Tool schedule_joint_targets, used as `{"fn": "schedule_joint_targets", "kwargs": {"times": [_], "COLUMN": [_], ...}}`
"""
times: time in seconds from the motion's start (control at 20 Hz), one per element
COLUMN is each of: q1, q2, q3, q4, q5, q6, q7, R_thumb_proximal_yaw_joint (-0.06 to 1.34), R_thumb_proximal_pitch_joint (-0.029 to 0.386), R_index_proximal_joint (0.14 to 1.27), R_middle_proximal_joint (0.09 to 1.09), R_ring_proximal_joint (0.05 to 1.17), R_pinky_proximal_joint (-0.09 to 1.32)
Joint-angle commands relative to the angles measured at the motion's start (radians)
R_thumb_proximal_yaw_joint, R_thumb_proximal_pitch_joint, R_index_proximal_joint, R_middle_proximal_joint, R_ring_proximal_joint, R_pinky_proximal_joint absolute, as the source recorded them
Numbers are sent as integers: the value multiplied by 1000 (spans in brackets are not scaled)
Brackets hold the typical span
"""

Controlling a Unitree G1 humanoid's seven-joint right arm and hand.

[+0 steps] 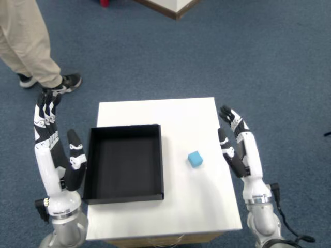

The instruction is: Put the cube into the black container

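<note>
A small light-blue cube (pixel 195 158) rests on the white table (pixel 192 124), just right of the black container (pixel 125 163). The container is a shallow open box on the table's left half, with nothing visible inside. My right hand (pixel 237 145) hovers at the table's right edge, about a hand's width right of the cube, fingers spread and holding nothing. The left hand (pixel 54 144) is raised beside the container's left wall, also with fingers apart.
Blue carpet surrounds the small table. A person's legs and a black shoe (pixel 66 82) stand on the floor at the upper left, close behind the left hand. A wooden-edged white object (pixel 170 6) sits at the top.
</note>
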Motion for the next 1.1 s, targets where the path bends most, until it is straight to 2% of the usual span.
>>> {"fn": "schedule_joint_targets", "kwargs": {"times": [0.05,0.15,0.25,0.5,0.8,0.95,1.1], "q1": [-59,-79,-92,-109,-116,-124,-126], "q2": [-10,-6,-1,21,10,2,-5], "q3": [44,122,189,439,722,868,944], "q4": [65,174,245,395,376,298,205], "q5": [-18,-55,-79,-164,-331,-431,-504], "q6": [-95,-95,-89,-7,192,397,598], "q7": [-47,-86,-139,-393,-809,-1071,-1215], "R_thumb_proximal_yaw_joint": [370,368,413,393,365,341,328], "R_thumb_proximal_pitch_joint": [123,114,82,49,19,3,-4], "R_index_proximal_joint": [242,247,251,263,276,291,306], "R_middle_proximal_joint": [231,236,239,248,258,268,276], "R_ring_proximal_joint": [283,280,279,268,262,267,270], "R_pinky_proximal_joint": [151,163,178,130,117,122,123]}}
